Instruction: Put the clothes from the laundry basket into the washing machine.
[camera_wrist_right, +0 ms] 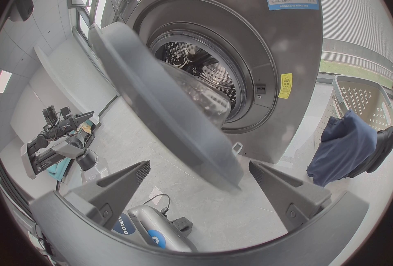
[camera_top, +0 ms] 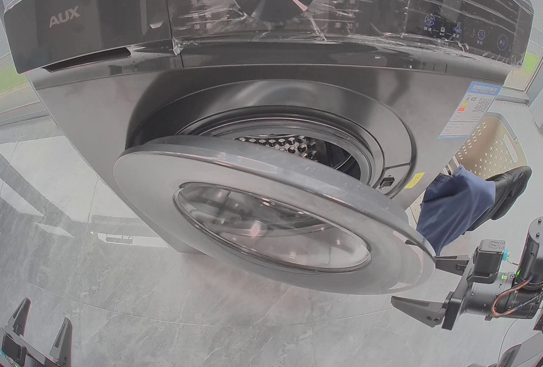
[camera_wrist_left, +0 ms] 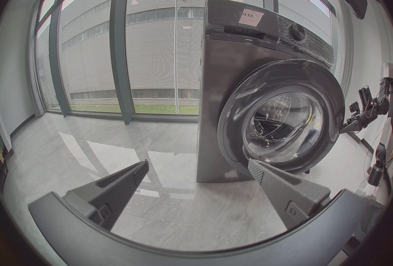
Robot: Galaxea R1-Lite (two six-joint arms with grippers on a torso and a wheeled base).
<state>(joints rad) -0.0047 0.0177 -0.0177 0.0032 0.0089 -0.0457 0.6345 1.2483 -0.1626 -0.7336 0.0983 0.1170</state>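
looking at the head cam, the washing machine (camera_top: 271,80) has its door (camera_top: 271,215) only partly open, and there are no clothes in the bit of the drum (camera_top: 294,146) i can see. the laundry basket (camera_top: 492,147) sits on the floor (camera_top: 85,187) at about 3 o'clock from the door, tucked beside the machine. a blue cloth (camera_top: 452,207) hangs over its near rim, with a black shiny thing (camera_top: 512,184) touching it at its 2 o'clock. can't tell what that is.

right tool (camera_top: 416,280) hovers at 5 o'clock from the door, just below the blue cloth, spread apart and holding nothing. left tool (camera_top: 45,310) is way down at 7 o'clock, also apart and empty, well away from everything.

my guess is the cloth is light and floppy, so it'll sag and trail once lifted. i'd pinch the bunched fold up at the rim, not the dangling hem, since a thick fold gives the tool more to bite. the loose end could catch on the door edge on the way to the drum.
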